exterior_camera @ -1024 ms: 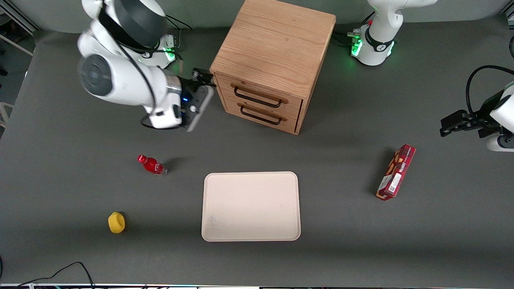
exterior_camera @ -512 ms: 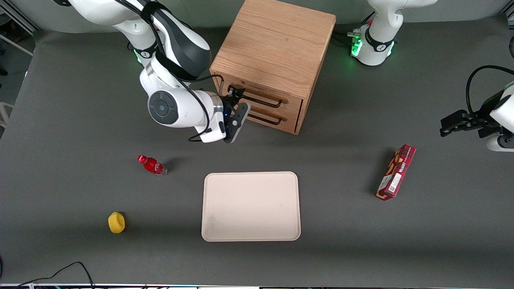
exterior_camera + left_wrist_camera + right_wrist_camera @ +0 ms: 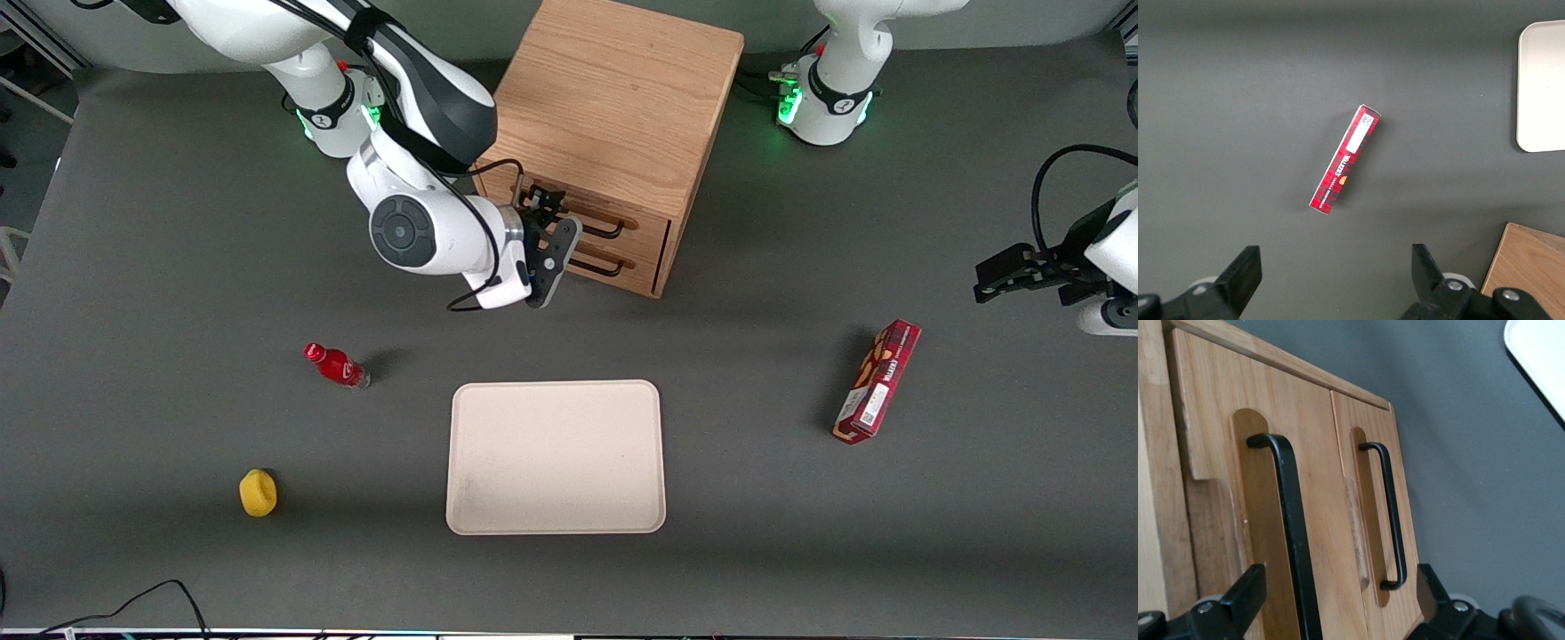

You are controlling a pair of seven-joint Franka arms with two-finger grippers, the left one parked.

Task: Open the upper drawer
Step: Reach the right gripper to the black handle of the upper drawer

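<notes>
The wooden cabinet (image 3: 613, 98) stands at the back of the table with both drawers shut. The upper drawer (image 3: 649, 233) has a wide black wire handle (image 3: 606, 228), and the lower drawer (image 3: 637, 272) sits under it. My right gripper (image 3: 544, 209) is open, right in front of the upper drawer at the handle's end nearer the working arm. In the right wrist view the upper drawer's handle (image 3: 1293, 533) runs between my spread fingers (image 3: 1248, 593), close to one of them. The gripper (image 3: 1338, 603) holds nothing. The lower handle (image 3: 1390, 520) shows beside it.
A cream tray (image 3: 556, 458) lies nearer the front camera than the cabinet. A red bottle (image 3: 336, 365) and a yellow object (image 3: 258, 493) lie toward the working arm's end. A red box (image 3: 877, 382) lies toward the parked arm's end and shows in the left wrist view (image 3: 1343, 160).
My right arm has swung from beside the cabinet to in front of the drawers. The gripper now sits at the upper drawer's handle. The drawers have not moved.
</notes>
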